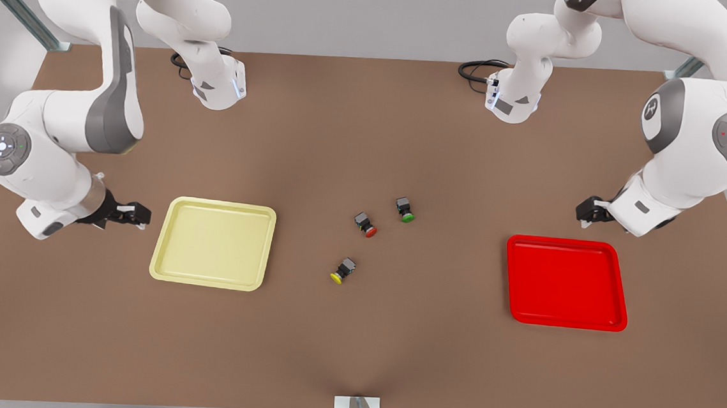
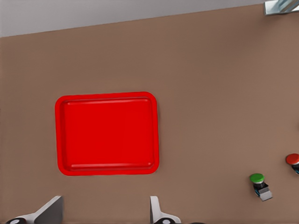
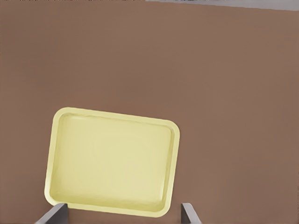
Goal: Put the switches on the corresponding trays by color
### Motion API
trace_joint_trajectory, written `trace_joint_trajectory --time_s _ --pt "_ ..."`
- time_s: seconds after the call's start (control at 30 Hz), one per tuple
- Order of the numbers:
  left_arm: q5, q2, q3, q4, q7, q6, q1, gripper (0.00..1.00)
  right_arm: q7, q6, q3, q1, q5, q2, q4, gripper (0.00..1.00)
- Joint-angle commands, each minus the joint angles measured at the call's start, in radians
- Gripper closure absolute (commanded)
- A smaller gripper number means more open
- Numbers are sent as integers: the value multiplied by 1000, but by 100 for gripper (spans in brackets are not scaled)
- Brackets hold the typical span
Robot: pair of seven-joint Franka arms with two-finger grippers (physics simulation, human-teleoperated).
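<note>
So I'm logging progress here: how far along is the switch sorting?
Nothing is placed yet. The yellow tray and red tray hold no switches; the yellow switch, red switch and green switch lie on the table between them. The left hand near the red tray and right hand beside the yellow tray are open, holding nothing. All placements remain.

A pale yellow tray (image 1: 213, 243) lies flat at the front view's centre left, a bright red tray (image 1: 566, 282) at centre right; both are bare inside. Between them, apart from each other, three tiny black switches lie tipped over: the yellow-capped switch (image 1: 343, 270) lowest, the red-capped switch (image 1: 365, 224) above it, and the green-capped switch (image 1: 405, 209) highest.
</note>
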Motion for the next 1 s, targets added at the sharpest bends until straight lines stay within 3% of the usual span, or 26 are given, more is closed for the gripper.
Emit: trace_joint_trajectory --time_s 0.0,0.23,0.43,0.53,0.67,0.73,0.97 --pt "8 0 0 0 0 0 1 0 0 0 -2 -1 -2 -3 -10 0" --pt "6 9 2 -3 1 0 1 0 79 -48 3 25 23 38 2 0" --pt "0 15 2 -5 8 -12 1 0 630 -53 -12 370 17 224 159 0" --pt "-6 21 2 -5 14 -14 1 0 940 -51 -5 453 20 314 246 0" --pt "-9 24 2 -6 17 -14 1 0 1130 -48 -25 548 20 428 343 0" --pt "-9 31 2 -5 17 -14 1 0 1180 -59 -97 629 21 537 461 0" --pt "-9 41 2 -5 17 -11 3 0 1206 191 -86 698 2 695 461 0"
